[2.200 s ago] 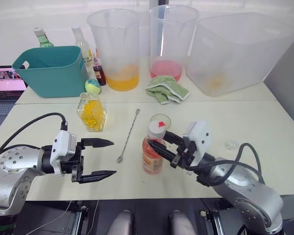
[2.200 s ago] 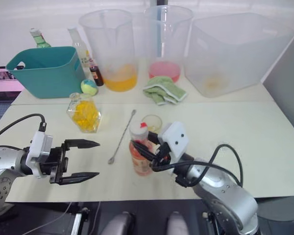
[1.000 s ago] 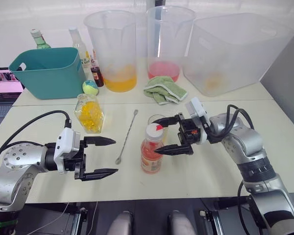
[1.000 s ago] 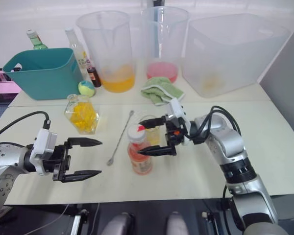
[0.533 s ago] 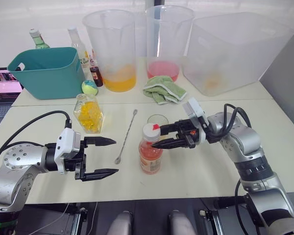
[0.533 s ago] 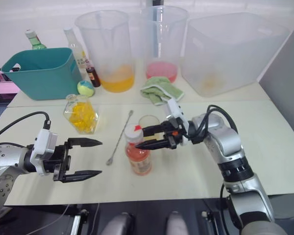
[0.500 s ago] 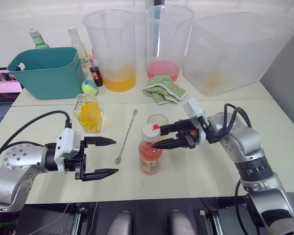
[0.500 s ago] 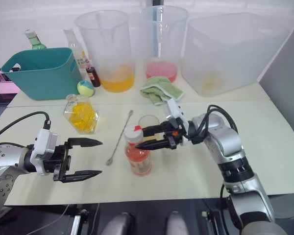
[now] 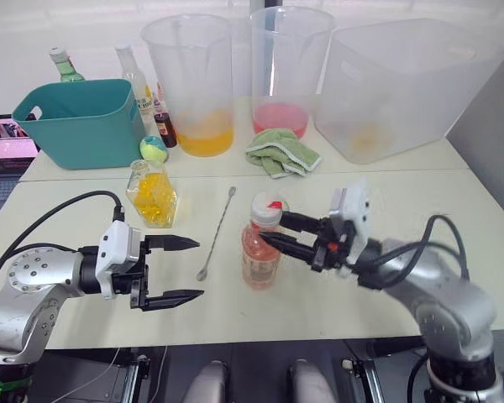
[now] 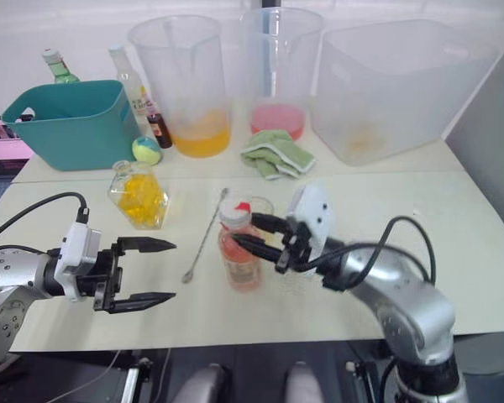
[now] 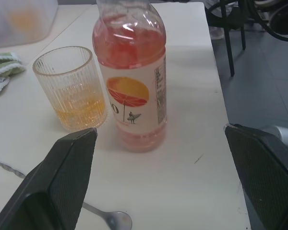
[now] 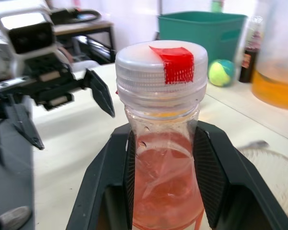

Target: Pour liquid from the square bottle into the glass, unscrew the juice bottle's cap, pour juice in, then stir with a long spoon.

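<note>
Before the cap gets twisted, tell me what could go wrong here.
The right gripper straddles only the juice bottle neck below the cap, so the bottle may spin or tip. The glass stands close beside it and could be knocked over. The left gripper hangs open, not steadying anything.

glass behind juice bottle (spoon left)

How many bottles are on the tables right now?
5. The juice bottle stands between the right end effector's fingers, the square bottle near the teal bin, and green, clear and brown bottles behind it. Others may be hidden.
</note>
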Controlling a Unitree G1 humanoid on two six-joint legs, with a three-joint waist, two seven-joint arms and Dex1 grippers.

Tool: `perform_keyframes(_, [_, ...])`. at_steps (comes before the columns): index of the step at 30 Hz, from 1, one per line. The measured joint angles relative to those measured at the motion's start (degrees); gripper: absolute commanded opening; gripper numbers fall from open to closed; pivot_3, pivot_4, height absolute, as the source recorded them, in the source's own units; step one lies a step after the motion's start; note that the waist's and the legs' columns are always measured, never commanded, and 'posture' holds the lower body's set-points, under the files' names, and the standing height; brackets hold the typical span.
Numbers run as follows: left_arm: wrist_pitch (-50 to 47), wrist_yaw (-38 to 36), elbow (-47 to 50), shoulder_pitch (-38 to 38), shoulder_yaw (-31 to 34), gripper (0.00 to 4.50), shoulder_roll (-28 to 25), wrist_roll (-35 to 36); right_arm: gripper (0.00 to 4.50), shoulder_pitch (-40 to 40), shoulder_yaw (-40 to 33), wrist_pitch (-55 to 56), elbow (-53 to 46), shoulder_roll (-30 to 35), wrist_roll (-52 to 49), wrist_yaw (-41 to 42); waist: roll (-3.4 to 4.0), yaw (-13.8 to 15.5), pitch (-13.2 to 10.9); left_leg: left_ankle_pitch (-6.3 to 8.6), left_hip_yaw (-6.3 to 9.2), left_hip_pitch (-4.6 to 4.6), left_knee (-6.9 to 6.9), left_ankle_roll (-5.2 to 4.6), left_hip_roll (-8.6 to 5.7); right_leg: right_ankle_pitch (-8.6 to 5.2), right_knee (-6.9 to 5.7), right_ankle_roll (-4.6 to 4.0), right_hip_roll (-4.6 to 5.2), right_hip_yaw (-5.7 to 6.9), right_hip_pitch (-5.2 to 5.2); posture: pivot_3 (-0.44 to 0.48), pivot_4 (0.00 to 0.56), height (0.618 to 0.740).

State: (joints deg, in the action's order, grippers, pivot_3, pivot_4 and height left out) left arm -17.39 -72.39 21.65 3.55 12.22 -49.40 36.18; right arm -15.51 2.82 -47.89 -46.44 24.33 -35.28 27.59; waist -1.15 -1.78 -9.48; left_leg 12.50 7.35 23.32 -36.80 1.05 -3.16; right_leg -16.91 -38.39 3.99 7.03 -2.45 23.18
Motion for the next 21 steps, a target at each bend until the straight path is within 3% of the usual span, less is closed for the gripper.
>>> perform_keyframes(4, [0.0, -0.3, -0.1, 0.2, 0.0, 4.50, 0.0, 0.0, 1.21, 3.5, 3.7, 1.3, -3.0, -2.7, 3.4, -6.4, 0.00, -0.2, 0.0, 0.00, -0.02, -0.10, 0.00, 0.00, 0.00, 0.00, -0.05, 0.00, -0.01, 0.02, -0.08, 0.000, 0.150, 0.738])
perform_keyframes(9, [-0.1, -0.6, -0.7, 1.2, 0.0, 4.50, 0.0, 0.0, 1.21, 9.6, 7.0, 8.8, -3.7, -2.8, 7.8, -7.1, -0.06, -0.2, 0.1, 0.00, -0.04, -0.36, 0.00, 0.00, 0.01, 0.00, -0.03, 0.01, -0.02, 0.03, -0.32, 0.000, 0.150, 0.738])
perform_keyframes(11, [-0.1, -0.8, -1.3, 1.2, 0.0, 4.50, 0.0, 0.0, 2.25, 10.2, 6.9, 9.5, -3.5, -3.2, 7.4, -6.7, -0.06, -0.4, 0.1, 0.01, -0.02, -0.57, 0.05, -0.01, 0.05, -0.01, 0.09, 0.01, -0.06, 0.04, -0.61, 0.000, 0.150, 0.738])
perform_keyframes(17, [-0.1, -1.0, -1.4, 1.4, 0.0, 4.50, 0.0, 0.0, 4.34, 8.1, 2.9, 8.7, 1.3, -0.3, 2.9, -2.3, -0.06, -0.2, 0.0, 0.01, 0.02, -0.67, 0.07, -0.01, 0.09, -0.01, 0.32, 0.01, -0.11, 0.08, -0.83, 0.000, 0.150, 0.738])
perform_keyframes(21, [-0.1, -0.9, -1.4, 1.8, 0.0, 4.50, 0.0, 0.0, 4.47, 4.7, -0.7, 8.7, 3.8, 3.3, -1.4, 3.0, -0.06, -0.3, 0.0, 0.01, 0.01, -0.67, 0.07, -0.02, 0.10, -0.01, 0.32, 0.01, -0.12, 0.08, -0.84, 0.000, 0.150, 0.738])
